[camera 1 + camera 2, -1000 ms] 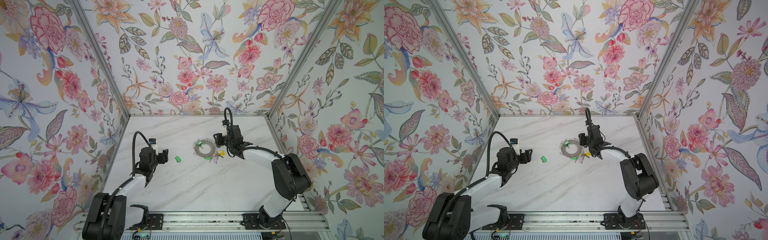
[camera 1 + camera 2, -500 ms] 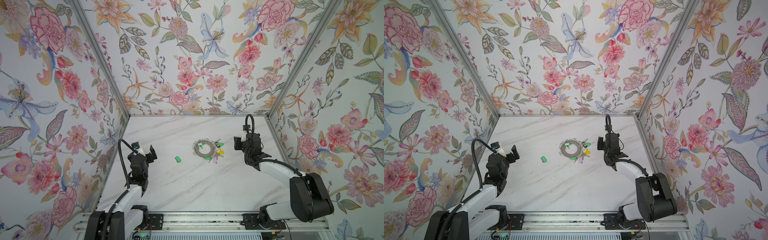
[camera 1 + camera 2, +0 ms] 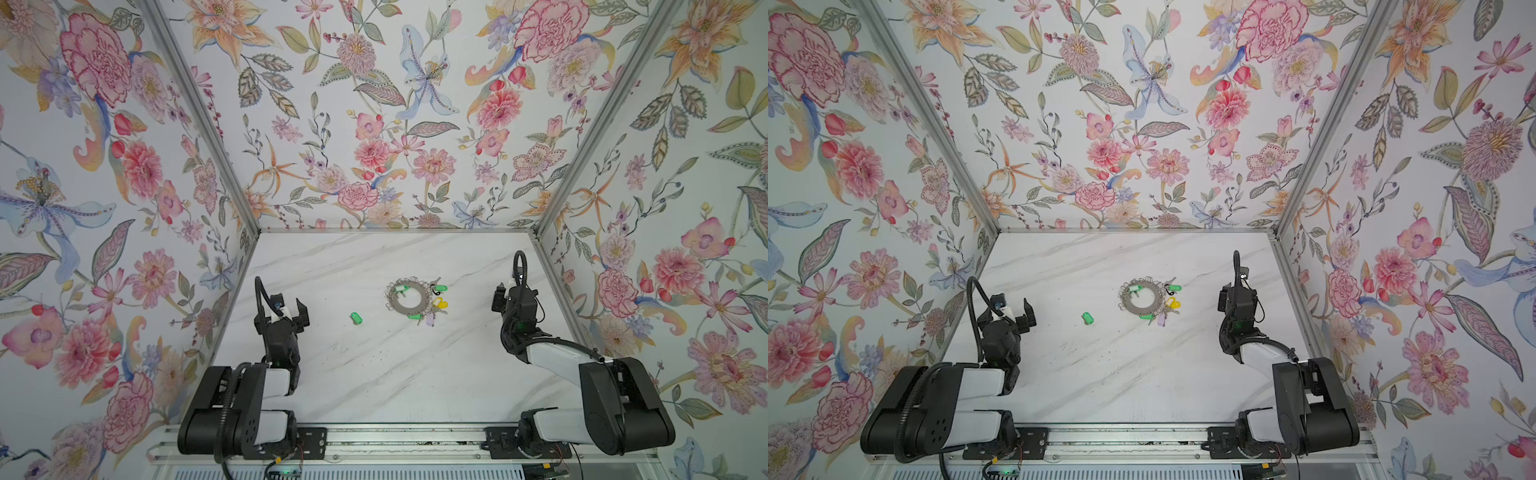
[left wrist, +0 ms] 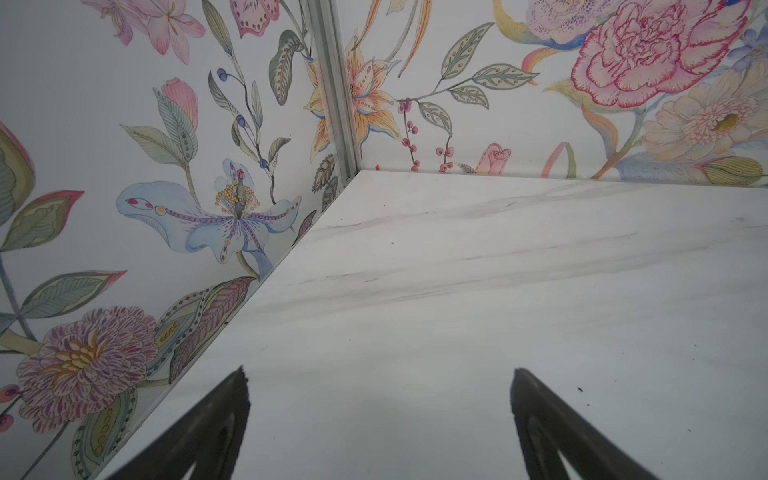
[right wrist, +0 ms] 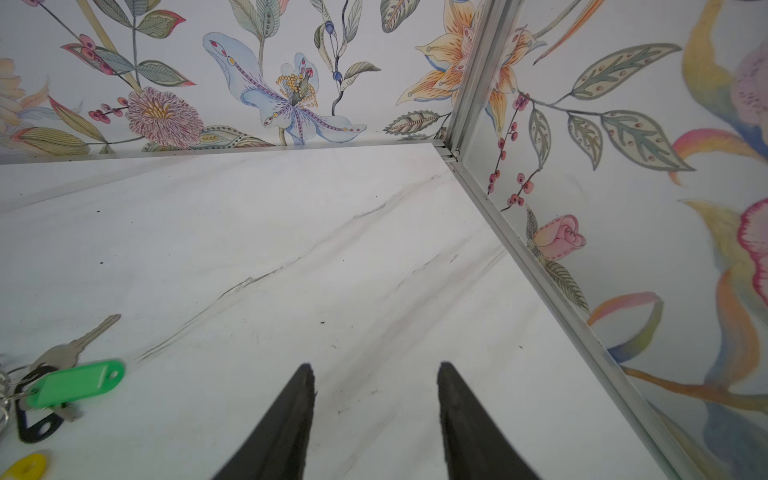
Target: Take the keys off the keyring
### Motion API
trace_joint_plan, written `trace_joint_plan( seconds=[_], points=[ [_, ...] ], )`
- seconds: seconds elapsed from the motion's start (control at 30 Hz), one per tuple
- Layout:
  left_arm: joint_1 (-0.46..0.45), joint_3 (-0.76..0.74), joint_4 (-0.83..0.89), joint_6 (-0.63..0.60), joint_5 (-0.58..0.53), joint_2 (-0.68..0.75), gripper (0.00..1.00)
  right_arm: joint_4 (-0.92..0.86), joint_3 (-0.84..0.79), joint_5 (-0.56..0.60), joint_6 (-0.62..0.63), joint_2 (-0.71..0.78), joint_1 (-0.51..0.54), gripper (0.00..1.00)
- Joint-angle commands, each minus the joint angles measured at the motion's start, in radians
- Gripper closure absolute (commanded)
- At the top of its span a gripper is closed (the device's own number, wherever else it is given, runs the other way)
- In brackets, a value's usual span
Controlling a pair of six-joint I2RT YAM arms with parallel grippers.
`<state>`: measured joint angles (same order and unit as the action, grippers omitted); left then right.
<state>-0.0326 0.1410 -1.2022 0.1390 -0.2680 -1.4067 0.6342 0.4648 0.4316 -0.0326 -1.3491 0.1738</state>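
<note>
The keyring [image 3: 408, 310] [image 3: 1140, 310], a flat grey ring with wire loops, lies on the marble table [image 3: 374, 374] in both top views. Green [image 3: 439, 287], yellow [image 3: 441, 304] and lilac [image 3: 429, 319] tagged keys hang at its right and near rim. One green-tagged key [image 3: 356, 318] [image 3: 1087, 318] lies loose, left of the ring. My left gripper [image 3: 289, 306] [image 4: 380, 374] stands open and empty near the left wall. My right gripper [image 3: 509, 291] [image 5: 376, 368] is open and empty near the right wall. The right wrist view shows a green-tagged key [image 5: 75, 384], a black tag [image 5: 37, 424] and a yellow tag [image 5: 27, 465].
Flowered walls [image 3: 208, 257] close the table on the left, back and right, with metal corner posts [image 3: 548, 216]. A mounting rail [image 3: 395, 440] runs along the front edge. Small dark specks dot the marble.
Both arms have drawn back from the middle to their own sides. The left gripper has opened wider; the right one left the keyring and opened a little. Ring and loose key have not moved.
</note>
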Motion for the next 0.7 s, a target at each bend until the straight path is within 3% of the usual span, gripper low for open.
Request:
trace_joint_plan(
  seconds=[0.0,0.1,0.2,0.33,0.53,0.6,0.63,0.67],
  points=[
    [0.009,0.005,-0.208,-0.058,0.082,-0.073,0.01,0.048,-0.062,0.115,0.032,0.048,0.006,0.51],
    [0.01,0.002,-0.331,-0.077,0.112,-0.184,0.01,0.284,-0.197,0.132,0.033,0.036,-0.003,0.5],
    [0.01,0.024,-0.207,-0.069,0.12,-0.125,0.01,0.495,-0.252,0.087,0.064,-0.036,-0.008,0.48],
    [0.01,0.024,-0.238,-0.071,0.119,-0.143,0.01,0.567,-0.217,0.064,0.105,-0.152,-0.005,0.47],
    [0.008,0.028,-0.241,-0.076,0.121,-0.147,0.01,0.361,-0.126,-0.14,0.052,-0.154,-0.081,0.47],
    [0.008,0.028,-0.243,-0.076,0.122,-0.147,0.01,0.421,-0.168,-0.257,0.041,-0.173,-0.123,0.47],
    [0.009,0.027,-0.243,-0.076,0.122,-0.147,0.01,0.577,-0.208,-0.268,0.066,-0.219,-0.123,0.47],
    [0.008,0.027,-0.244,-0.079,0.128,-0.147,0.01,0.598,-0.223,-0.236,0.084,-0.209,-0.099,0.46]
  ],
)
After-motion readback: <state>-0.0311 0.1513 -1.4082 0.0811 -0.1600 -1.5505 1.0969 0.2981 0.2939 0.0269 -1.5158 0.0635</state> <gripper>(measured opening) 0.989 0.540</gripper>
